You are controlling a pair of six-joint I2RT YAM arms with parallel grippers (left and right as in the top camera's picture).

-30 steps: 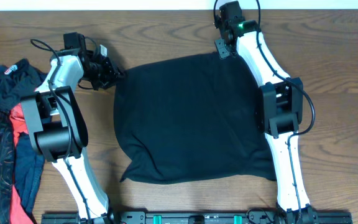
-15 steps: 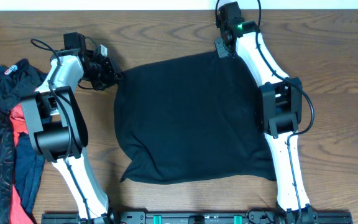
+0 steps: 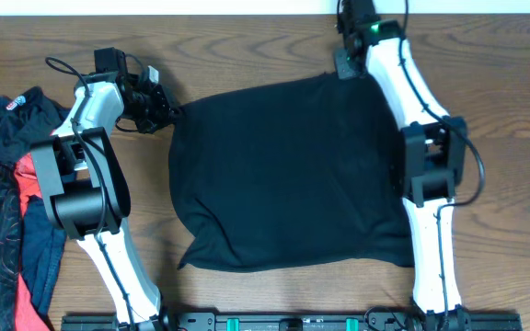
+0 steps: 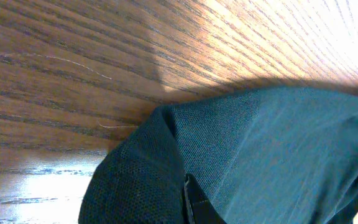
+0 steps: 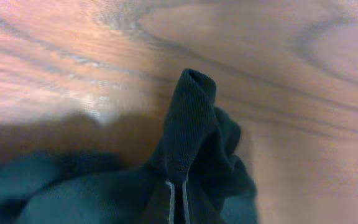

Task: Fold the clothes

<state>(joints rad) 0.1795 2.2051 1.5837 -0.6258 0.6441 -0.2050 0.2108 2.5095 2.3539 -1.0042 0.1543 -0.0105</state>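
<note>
Spotted overhead the black shirt (image 3: 283,175) spread across the bench (image 3: 513,101), left tool (image 3: 174,112) at its 10 o'clock corner, right tool (image 3: 341,73) at 1 o'clock. Confirmed only through wrist views both tools clamped on bunched fabric.

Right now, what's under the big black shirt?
The wooden table shows along the edges of the black shirt, so the shirt lies on that. Whatever might be beneath its middle is covered by the fabric.
</note>
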